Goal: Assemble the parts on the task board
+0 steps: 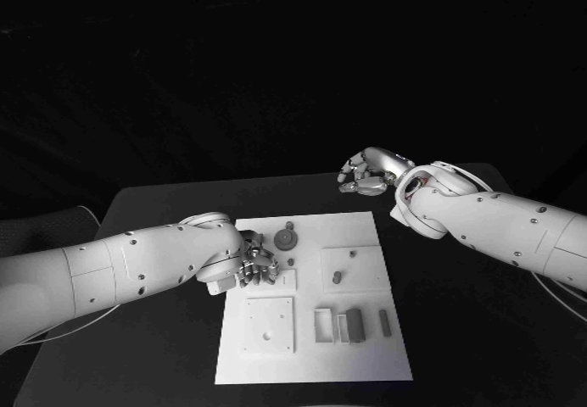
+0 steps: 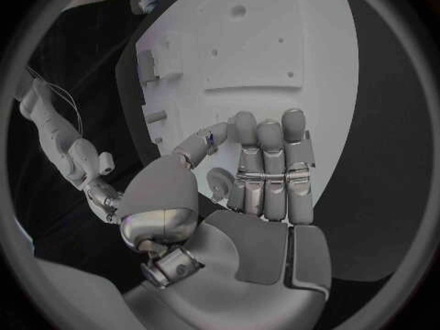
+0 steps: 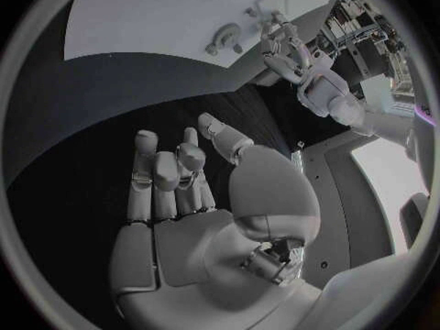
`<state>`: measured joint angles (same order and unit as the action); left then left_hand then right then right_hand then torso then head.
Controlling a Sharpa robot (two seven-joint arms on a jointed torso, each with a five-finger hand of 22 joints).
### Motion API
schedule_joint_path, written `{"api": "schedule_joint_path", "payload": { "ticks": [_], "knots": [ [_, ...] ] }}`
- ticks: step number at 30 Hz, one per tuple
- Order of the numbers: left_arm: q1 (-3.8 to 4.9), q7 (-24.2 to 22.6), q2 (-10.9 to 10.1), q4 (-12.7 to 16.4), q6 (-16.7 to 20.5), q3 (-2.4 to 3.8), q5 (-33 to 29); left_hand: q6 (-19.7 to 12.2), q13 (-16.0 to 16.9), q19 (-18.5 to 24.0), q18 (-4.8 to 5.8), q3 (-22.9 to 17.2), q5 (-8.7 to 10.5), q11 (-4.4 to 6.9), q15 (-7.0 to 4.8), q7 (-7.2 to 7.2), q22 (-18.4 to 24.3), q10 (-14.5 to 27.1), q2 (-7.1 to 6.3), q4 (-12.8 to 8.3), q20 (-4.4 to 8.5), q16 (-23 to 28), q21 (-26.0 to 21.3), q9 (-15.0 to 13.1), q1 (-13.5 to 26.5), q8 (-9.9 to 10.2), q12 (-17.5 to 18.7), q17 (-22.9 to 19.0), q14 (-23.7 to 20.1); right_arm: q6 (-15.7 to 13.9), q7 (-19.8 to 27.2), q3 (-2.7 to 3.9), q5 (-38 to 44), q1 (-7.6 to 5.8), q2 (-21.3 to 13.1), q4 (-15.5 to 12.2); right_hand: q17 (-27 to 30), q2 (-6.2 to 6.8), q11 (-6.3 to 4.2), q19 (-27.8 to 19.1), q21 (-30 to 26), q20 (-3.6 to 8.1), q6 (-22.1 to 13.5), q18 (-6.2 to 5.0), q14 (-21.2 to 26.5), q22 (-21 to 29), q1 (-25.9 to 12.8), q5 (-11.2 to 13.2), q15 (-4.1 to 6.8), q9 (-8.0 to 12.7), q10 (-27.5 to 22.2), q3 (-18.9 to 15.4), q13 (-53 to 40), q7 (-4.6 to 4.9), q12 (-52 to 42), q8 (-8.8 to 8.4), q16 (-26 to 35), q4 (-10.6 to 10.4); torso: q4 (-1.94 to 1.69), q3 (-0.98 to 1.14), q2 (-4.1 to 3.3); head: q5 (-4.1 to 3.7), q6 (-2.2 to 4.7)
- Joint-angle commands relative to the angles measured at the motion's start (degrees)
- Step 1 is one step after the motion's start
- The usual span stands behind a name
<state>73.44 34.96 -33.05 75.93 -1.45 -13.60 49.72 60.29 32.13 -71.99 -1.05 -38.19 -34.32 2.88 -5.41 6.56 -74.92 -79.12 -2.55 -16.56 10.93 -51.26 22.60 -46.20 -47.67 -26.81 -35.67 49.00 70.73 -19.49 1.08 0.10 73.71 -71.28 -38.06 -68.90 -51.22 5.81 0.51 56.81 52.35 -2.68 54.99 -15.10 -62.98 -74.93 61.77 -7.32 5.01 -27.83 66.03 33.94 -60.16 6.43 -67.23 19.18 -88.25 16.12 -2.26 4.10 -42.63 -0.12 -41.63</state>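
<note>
The desk (image 1: 147, 212) is black and flat; its far edge runs across the back, with a corner on each side; behind it all is dark; a thin pale cable (image 1: 83, 212) curves by the desk's left side, just off its edge.

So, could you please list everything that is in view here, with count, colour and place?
task board: one, white, middle of the table.
table: one, black, under the board.
round part: one, grey, far end of the board.
raised square plates: at least two, white, on the board.
upright block parts: about three, grey and white, near right of the board.
left hand: one, silver, over the board's left edge, holding nothing that shows.
right hand: one, silver, raised beyond the board's far right corner, holding nothing.
</note>
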Motion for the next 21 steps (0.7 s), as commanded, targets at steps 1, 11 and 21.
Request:
{"api": "schedule_joint_path", "payload": {
  "ticks": [1, 11, 21],
  "knots": [
    [-0.11, 0.1, 0.0, -0.1, 0.8, -0.06, 0.5, 7.6, -0.1, 0.1, -1.52, -1.4, -0.03, 1.49, -0.22, -7.11, -1.0, 1.2, 0.71, 1.3, 0.25, -0.3, 0.2, -4.3, 0.0, -2.7, -0.3, -0.1, -0.2, 0.8, 0.4, 0.05, 0.1, -0.01, 0.1, 0.0, 0.1, 0.32, -0.1, -0.1, -0.2, 0.13, 0.0, 0.1, 0.0, -0.8, -0.1, -0.2, 0.33, 0.1, -0.3, 0.3, 0.1, 0.34, 0.4, -0.4, 0.3, -0.1, 0.01, 0.0, 0.01, 0.07, -0.05],
    [-0.14, -0.1, 0.2, 0.0, 0.7, -0.06, 0.5, 7.5, -0.1, 0.2, -1.52, -1.4, 0.08, 1.49, -0.22, -7.1, -1.0, 1.3, 0.72, 1.3, 0.25, -0.4, 0.2, -4.3, 0.0, -2.7, -0.4, -0.2, -0.3, 0.9, 0.4, 0.05, 0.1, -0.01, 0.1, 0.0, 0.1, 0.31, -0.09, -0.1, -0.2, 0.12, 0.0, 0.1, 0.0, -0.8, -0.1, -0.2, 0.32, 0.1, -0.3, 0.3, 0.1, 0.35, 0.4, -0.42, 0.3, -0.1, -0.01, 0.01, 0.0, 0.01, -0.03],
    [-0.38, -0.1, 0.5, -0.2, -0.3, -0.06, 0.5, 7.3, -0.3, 0.3, -1.49, -1.4, 0.72, 1.44, -0.2, -7.02, -1.0, 1.5, 0.78, 1.4, 0.23, -0.7, 0.2, -4.3, 0.1, -2.8, -0.5, -0.7, -0.5, 1.2, 0.3, 0.05, 0.1, -0.01, 0.2, 0.1, 0.1, 0.31, -0.08, -0.1, -0.2, 0.1, 0.0, 0.1, 0.0, -0.8, -0.1, -0.2, 0.31, 0.1, -0.3, 0.3, 0.1, 0.36, 0.4, -0.44, 0.3, -0.1, 0.02, 0.01, 0.02, -0.09, -0.05]
  ]
}}
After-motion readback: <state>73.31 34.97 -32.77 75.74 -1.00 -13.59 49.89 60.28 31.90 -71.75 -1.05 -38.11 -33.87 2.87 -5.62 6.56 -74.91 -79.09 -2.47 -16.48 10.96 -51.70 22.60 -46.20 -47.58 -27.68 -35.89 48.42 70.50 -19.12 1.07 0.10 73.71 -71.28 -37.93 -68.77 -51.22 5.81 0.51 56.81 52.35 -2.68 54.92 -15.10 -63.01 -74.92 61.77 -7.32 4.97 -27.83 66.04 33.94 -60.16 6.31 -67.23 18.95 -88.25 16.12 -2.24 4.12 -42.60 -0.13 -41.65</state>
